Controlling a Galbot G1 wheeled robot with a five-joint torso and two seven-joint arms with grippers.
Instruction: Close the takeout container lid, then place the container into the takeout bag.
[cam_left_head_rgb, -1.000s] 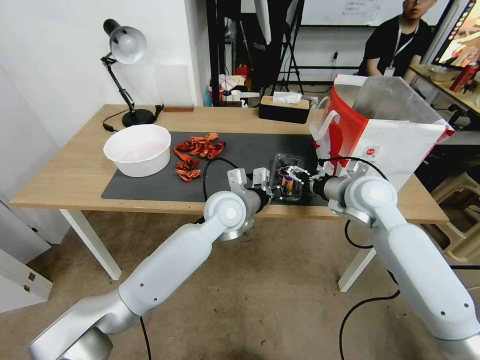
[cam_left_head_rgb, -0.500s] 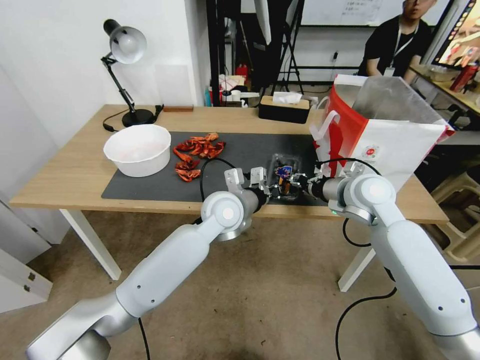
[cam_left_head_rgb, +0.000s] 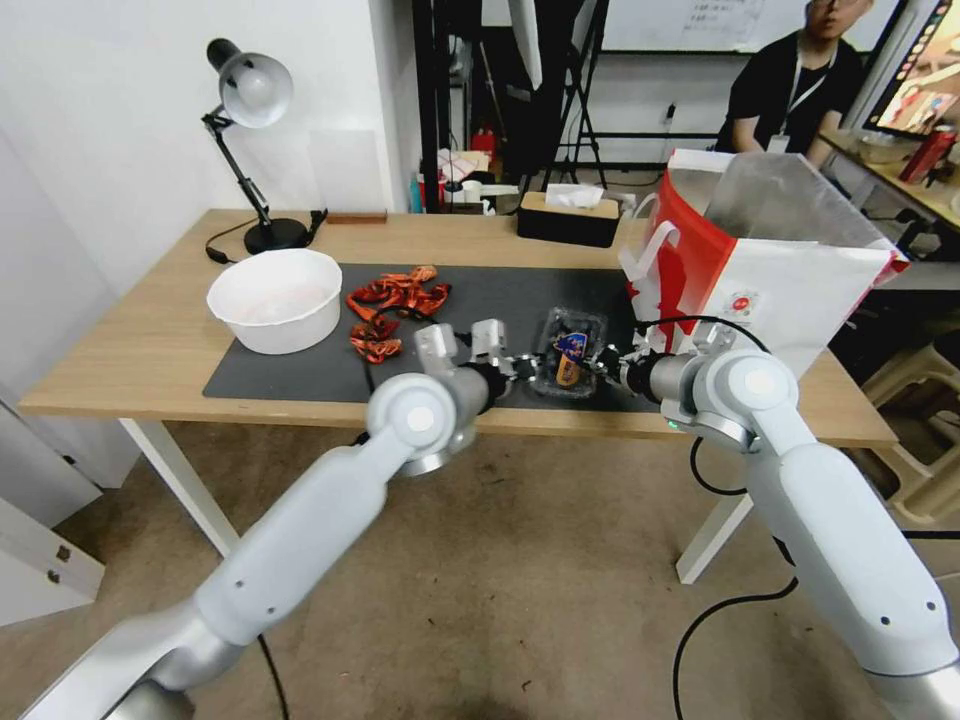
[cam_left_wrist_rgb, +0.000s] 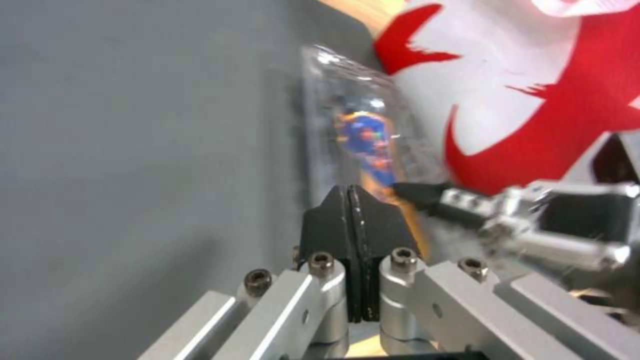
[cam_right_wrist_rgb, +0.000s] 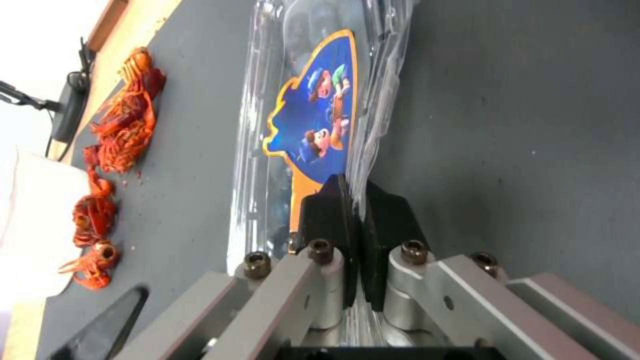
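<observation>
Nearest the camera, at lower centre of the head view, the left gripper (cam_left_head_rgb: 517, 367) is seen closed with nothing between its pads, just beside the near-left edge of the takeout container (cam_left_head_rgb: 570, 355). At centre right, the right gripper (cam_left_head_rgb: 606, 365) is clamped on the container's clear plastic rim, as shown in the right wrist view (cam_right_wrist_rgb: 355, 200). The container lies on the dark mat (cam_left_head_rgb: 300, 370) near the front edge of the bench (cam_left_head_rgb: 130, 350), its lid (cam_left_head_rgb: 572, 340) lowered over the tray; whether it is latched cannot be told. Farther right, the takeout bag (cam_left_head_rgb: 790, 260) stands upright and open. At upper left, a white bowl (cam_left_head_rgb: 275, 298) and red crayfish (cam_left_head_rgb: 390, 300) are seen.
</observation>
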